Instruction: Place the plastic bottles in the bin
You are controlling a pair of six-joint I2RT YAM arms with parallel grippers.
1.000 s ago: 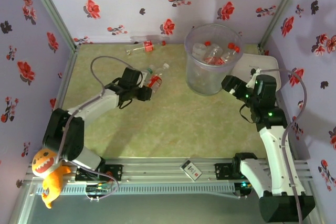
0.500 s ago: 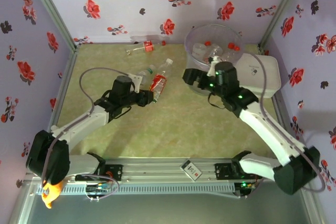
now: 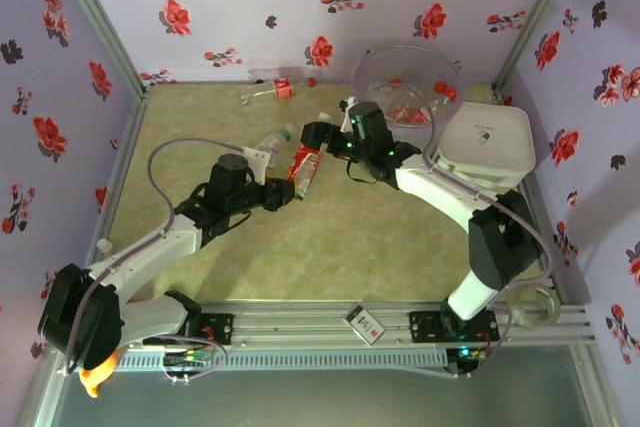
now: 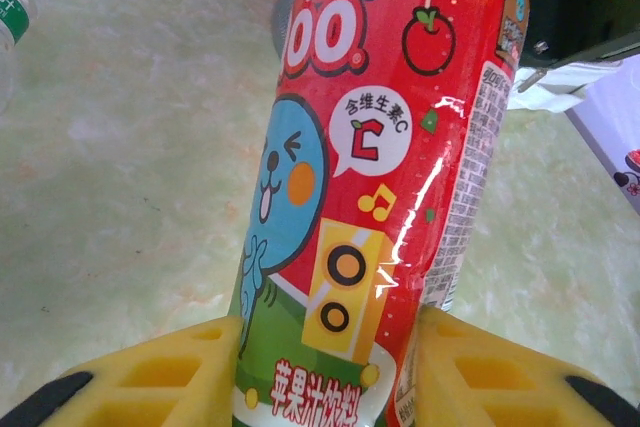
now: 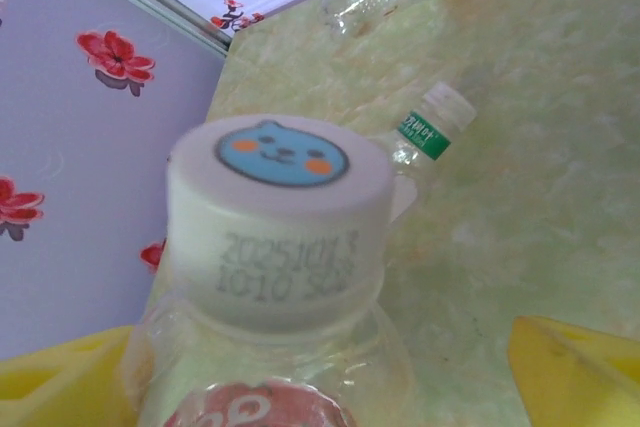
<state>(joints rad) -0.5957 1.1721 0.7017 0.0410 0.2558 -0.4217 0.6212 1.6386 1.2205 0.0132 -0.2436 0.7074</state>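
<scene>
Left gripper (image 4: 330,387) is closed on a red-labelled bottle (image 4: 385,167), the label being clamped between the yellow pads (image 4: 150,372). From the top camera this bottle (image 3: 304,163) is seen gripped at its lower end by the left gripper (image 3: 284,190), mid-table, with its cap end angled toward the far wall. Right gripper (image 3: 320,135) is placed at that cap end. In the right wrist view the white cap (image 5: 280,212), printed with a blue face, is framed by the yellow fingers (image 5: 575,367) of the right gripper (image 5: 310,372); the jaws are spread wide to either side of the neck, with a clear gap noted at the right-hand finger, so nothing is gripped there. The bin (image 3: 405,48) stands at the far right of the table, just behind the right gripper, and several bottles (image 3: 410,107) with red caps are seen inside it. A flat white lid (image 3: 487,142) is set just beside the bin on its right. Two loose bottles are recorded on the table: a green-labelled bottle (image 3: 270,138) lying just left of the held one, and a clear bottle with a red label (image 3: 268,93) near the far wall.
</scene>
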